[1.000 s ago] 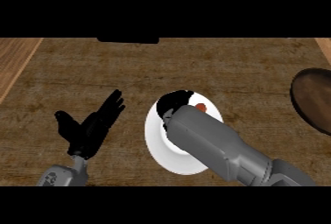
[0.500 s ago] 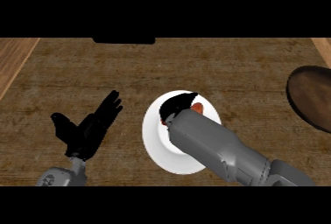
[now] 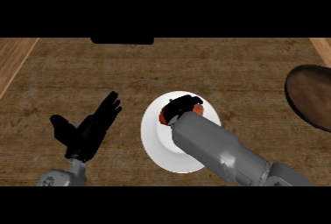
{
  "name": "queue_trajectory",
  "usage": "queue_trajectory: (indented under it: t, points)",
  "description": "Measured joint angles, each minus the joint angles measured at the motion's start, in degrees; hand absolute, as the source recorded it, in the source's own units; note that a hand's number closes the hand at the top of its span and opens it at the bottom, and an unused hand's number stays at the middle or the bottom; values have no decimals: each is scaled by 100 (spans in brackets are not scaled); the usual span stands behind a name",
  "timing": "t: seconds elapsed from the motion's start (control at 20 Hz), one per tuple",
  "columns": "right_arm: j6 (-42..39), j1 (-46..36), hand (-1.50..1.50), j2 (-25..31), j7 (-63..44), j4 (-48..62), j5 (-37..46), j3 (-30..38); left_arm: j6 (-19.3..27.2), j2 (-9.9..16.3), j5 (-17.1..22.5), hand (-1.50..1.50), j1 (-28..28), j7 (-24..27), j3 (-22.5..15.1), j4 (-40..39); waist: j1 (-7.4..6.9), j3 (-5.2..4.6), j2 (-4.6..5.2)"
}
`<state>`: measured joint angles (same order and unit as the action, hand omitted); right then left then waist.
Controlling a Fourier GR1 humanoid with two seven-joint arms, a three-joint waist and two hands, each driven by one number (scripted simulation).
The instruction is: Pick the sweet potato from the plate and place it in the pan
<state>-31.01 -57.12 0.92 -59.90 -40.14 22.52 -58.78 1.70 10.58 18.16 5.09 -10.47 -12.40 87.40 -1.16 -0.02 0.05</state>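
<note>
Fingers of right hand (image 3: pixel 183 104) curl round sweet potato (image 3: pixel 164 116) on plate (image 3: pixel 155 144).

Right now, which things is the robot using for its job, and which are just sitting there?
For the job:
sweet potato
white plate
pan
right hand, curled over the sweet potato

Just there:
left hand, open and resting
dark object at the counter's far edge
</note>
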Motion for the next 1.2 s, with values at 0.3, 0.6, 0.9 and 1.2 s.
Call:
queue_trajectory:
  t: [0.3, 0.6, 0.9, 1.2]
  points:
    - [7, -6, 150, 0, 578, 187, 778, -148, 59, -82, -111, 0, -16, -75, 37, 68, 31, 6, -16]
    - [85, 89, 150, 103, 1017, 215, 1451, -164, -53, -101, -145, 0, 43, -26, 164, -75, 87, 4, -17]
    - [1644, 966, 150, 941, 1561, -1221, 1310, 337, 59, -24, -79, 0, -316, -59, 336, 83, 534, 25, -173]
    - [3381, 1668, 150, 2001, 1931, -2774, 1598, 772, 148, 20, -80, 0, -479, 2, 475, 91, 841, 23, -236]
